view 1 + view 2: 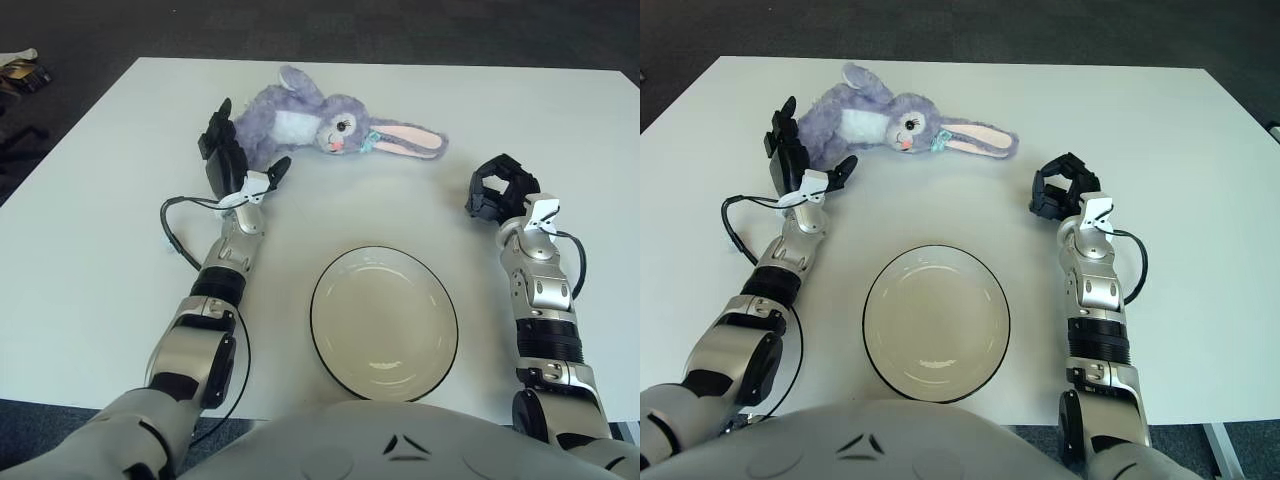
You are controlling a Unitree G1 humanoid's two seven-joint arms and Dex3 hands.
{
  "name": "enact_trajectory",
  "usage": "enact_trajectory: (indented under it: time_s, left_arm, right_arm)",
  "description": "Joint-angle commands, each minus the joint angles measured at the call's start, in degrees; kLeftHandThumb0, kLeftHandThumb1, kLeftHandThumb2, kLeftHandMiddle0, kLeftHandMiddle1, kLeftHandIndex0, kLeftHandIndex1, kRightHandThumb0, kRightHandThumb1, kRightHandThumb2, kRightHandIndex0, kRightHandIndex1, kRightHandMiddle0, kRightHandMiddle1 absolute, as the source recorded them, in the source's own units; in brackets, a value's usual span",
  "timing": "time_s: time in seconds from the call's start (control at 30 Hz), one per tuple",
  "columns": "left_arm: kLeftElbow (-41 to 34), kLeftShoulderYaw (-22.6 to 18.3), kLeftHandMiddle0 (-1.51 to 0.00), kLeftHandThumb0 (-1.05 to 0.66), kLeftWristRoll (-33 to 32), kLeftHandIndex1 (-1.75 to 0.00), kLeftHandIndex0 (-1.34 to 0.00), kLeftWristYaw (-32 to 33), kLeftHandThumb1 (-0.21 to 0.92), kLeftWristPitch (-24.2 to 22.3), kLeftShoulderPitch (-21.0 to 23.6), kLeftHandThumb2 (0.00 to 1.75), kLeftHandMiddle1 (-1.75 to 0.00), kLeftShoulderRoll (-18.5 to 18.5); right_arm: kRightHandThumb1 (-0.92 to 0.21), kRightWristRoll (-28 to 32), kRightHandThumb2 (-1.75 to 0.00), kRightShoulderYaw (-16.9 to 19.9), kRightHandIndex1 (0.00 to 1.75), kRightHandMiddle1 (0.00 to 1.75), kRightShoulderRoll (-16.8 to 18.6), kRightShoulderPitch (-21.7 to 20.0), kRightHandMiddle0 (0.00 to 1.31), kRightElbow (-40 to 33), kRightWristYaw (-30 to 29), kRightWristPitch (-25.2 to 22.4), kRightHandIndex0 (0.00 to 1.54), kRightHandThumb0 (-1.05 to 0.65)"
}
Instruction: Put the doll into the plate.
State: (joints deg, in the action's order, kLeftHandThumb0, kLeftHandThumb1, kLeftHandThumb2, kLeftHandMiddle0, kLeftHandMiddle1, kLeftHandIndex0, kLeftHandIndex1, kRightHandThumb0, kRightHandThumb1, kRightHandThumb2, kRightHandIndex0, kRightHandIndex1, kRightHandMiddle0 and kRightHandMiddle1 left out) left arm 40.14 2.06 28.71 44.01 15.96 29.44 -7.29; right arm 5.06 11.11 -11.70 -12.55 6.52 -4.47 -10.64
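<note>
lying on its side at the far end of the bench (90,250), the doll (320,125) — a purple plush rabbit — stretches its long pink-lined ears away to the right, with its rump and legs nearest our left hand (232,160). we read that as the reason the left arm is the one reaching: the soft body sits just beyond those fingers, while the ears trail off toward the other side.

our left hand is spread, holding nothing, with its fingers raised beside the rabbit's hindquarters and its thumb pointing in under the belly. whether any finger already touches the fur we cannot tell; it looks very close. the open pose suits a pinch around the plump torso, the part that should give way and hold best, rather than the floppy ears.

the plate (330,345) is nearer to us than the hand, down and to its right, bare inside and well apart from the doll. so the task is not yet begun in earnest: we judge the next step to be closing on the body, then carrying it back toward us.

our right hand (497,190) shows to the right of the ear tips, well apart from them, fingers curled in on nothing, idle.
</note>
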Motion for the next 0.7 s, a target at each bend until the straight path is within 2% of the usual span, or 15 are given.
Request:
enact_trajectory:
  time_s: [0.0,0.33,0.47,0.67]
  left_arm:
    - [1.4,0.6,0.0,-0.58,1.1,-0.56,0.0,2.4,0.29,0.1,1.7,0.83,-0.59,-0.8]
    - [2.2,0.9,0.0,-0.51,-0.3,-0.64,0.0,2.9,0.26,0.7,2.2,0.87,-0.69,-0.7]
    - [2.4,0.3,0.0,-0.47,-2.3,-0.67,0.0,1.4,0.23,2.0,2.4,0.92,-0.8,-0.3]
    - [3.3,0.3,0.0,-0.45,-4.1,-0.82,0.0,-0.2,0.2,4.6,2.6,0.96,-1.09,-0.7]
  right_arm:
    - [-0.37,-0.8,-1.24,-0.3,1.75,1.75,0.6,2.3,0.57,2.1,0.1,-3.0,1.17,-0.46]
    - [-0.37,-0.6,-1.25,-0.3,1.75,1.75,0.3,2.1,0.57,2.3,0.4,-3.2,1.18,-0.47]
    - [-0.36,-0.5,-1.26,-0.3,1.75,1.75,0.3,2.1,0.58,2.3,0.6,-3.1,1.18,-0.47]
    - [-0.36,-0.5,-1.26,-0.3,1.75,1.75,0.3,2.2,0.58,2.3,0.8,-2.9,1.18,-0.47]
